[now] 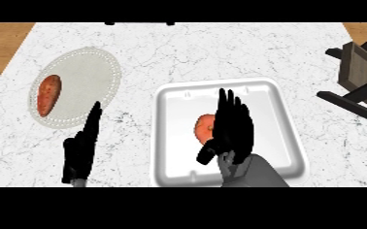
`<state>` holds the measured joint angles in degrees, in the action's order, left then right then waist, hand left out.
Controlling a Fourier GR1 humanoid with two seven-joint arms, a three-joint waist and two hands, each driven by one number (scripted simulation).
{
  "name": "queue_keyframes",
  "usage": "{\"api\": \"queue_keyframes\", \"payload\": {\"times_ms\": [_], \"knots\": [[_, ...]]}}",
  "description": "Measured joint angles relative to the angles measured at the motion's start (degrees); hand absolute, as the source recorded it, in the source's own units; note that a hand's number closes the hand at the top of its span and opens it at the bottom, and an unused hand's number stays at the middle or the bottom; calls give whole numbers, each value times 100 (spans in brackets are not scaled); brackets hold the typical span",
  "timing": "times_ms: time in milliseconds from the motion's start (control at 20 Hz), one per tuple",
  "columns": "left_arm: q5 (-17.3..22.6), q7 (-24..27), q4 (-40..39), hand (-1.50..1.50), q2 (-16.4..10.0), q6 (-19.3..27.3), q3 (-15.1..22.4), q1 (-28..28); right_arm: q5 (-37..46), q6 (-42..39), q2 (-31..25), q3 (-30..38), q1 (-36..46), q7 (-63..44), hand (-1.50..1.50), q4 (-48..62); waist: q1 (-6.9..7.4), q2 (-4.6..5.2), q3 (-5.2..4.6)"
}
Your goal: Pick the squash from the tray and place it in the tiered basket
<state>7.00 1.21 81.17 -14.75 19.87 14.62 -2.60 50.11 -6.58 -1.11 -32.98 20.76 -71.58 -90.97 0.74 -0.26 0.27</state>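
Note:
An orange squash (205, 127) lies in the middle of the white tray (279, 106), partly hidden by my right hand (231, 126). That hand hovers over the tray with straight fingers pointing away from me and its thumb at the squash's near side; whether it touches the squash I cannot tell. My left hand (81, 148) rests open at the lower left, fingers up, just below the plate. The dark tiered basket (351, 77) stands at the right edge, only partly in view.
A round white plate (90, 70) at the left carries an orange-red sweet potato (49, 93). The counter's wooden edges show at the far left and top right. Bare marble lies between the tray and the basket.

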Motion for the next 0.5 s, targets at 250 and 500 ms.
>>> {"api": "queue_keyframes", "payload": {"times_ms": [250,500], "knots": [[-50,-77,11,0,34,34,-9,15,-222,-21,2,80,87,-4,-150,262,-13,-3,2],[-53,-94,32,0,25,-26,-39,4,-410,5,2,90,203,-18,-150,524,-8,-3,3]]}}
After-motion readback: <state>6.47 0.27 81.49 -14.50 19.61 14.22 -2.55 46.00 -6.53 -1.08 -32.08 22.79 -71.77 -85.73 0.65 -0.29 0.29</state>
